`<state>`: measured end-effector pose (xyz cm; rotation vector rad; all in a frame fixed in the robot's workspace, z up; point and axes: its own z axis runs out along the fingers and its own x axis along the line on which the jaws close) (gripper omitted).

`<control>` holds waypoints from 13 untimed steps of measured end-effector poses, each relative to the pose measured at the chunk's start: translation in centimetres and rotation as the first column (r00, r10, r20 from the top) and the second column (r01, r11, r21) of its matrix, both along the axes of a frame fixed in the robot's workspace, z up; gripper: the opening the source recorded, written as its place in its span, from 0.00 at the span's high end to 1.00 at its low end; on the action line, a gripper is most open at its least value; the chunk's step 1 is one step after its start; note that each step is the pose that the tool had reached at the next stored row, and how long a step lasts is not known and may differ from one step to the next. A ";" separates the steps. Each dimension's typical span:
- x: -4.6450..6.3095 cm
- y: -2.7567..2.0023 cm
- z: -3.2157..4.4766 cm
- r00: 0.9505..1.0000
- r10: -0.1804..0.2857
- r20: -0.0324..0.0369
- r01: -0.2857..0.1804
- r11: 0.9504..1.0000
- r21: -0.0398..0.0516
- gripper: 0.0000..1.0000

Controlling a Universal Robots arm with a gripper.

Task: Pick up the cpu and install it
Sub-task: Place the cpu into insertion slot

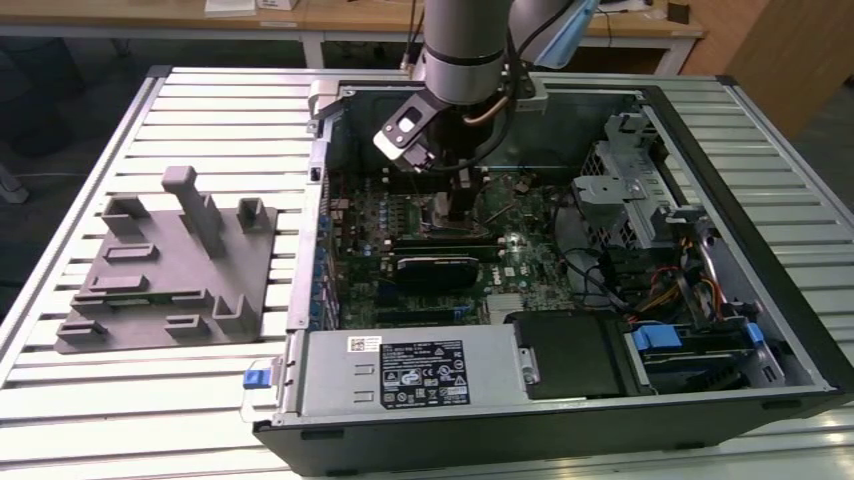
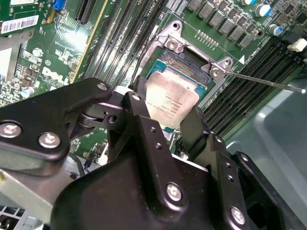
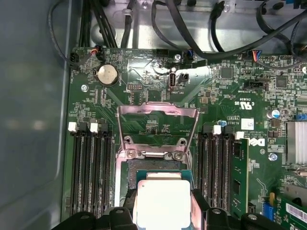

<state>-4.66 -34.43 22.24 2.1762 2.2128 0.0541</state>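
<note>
Exterior view: the hand (image 1: 461,200) is down inside the open case (image 1: 534,440) on the table (image 1: 147,410), low over the board. The grey tray (image 1: 167,290) sits well away from it, toward the exterior view's left.

Second wrist view: the cpu (image 2: 170,98) is pinched between the black fingers (image 2: 139,108) by two opposite edges, right at the open socket (image 2: 184,60) under the hand. Can't tell if it's seated or just above.

First wrist view: same grip, cpu over the socket. The metal frame (image 3: 158,127) is flipped up just beyond the hand, with RAM slots (image 3: 91,167) on either side.
</note>
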 end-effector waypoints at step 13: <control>0.0 0.14 -1.29 1.000 -0.001 0.000 0.001 1.000 0.000 0.47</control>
